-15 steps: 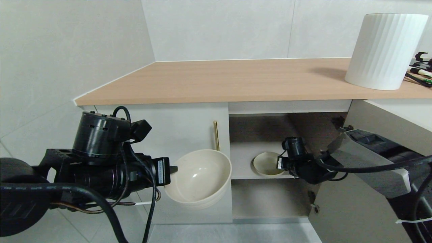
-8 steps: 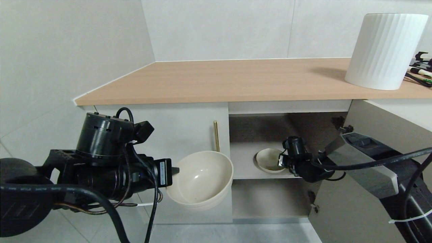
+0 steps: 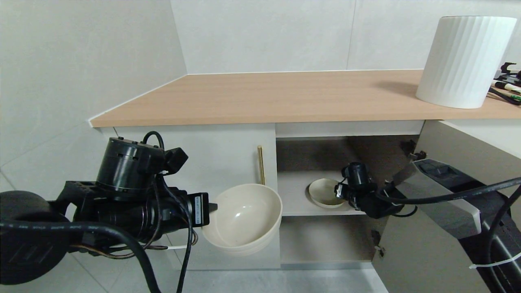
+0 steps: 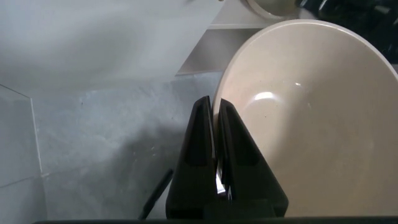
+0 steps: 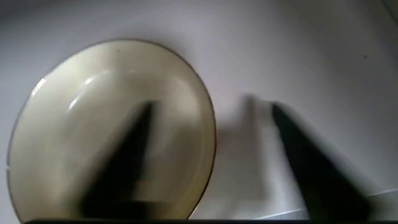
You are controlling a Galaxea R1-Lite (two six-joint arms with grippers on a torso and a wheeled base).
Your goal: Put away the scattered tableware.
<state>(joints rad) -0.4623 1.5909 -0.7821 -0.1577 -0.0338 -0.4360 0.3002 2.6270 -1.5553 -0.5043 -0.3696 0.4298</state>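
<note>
A large cream bowl (image 3: 244, 217) hangs in front of the closed left cabinet door, tipped on its side. My left gripper (image 3: 211, 207) is shut on its rim; in the left wrist view the fingers (image 4: 205, 134) pinch the edge of the bowl (image 4: 305, 130). A small cream plate (image 3: 322, 193) lies flat on the middle shelf (image 3: 293, 199) inside the open cabinet. My right gripper (image 3: 338, 191) is at the plate's right edge. In the right wrist view the plate (image 5: 74, 143) sits under the right gripper (image 5: 211, 162), which is open with the rim between its spread fingers.
The right cabinet door (image 3: 443, 195) stands swung open beside my right arm. The left door has a brass handle (image 3: 260, 165). Below the shelf is a lower compartment (image 3: 325, 238). On the wooden counter (image 3: 264, 97) stand a white ribbed container (image 3: 464, 61) and some markers (image 3: 506, 87).
The right gripper carried the small plate deeper into the cabinet, laid it flat on the shelf and opened. The left arm with the bowl drifted slightly right and down.
</note>
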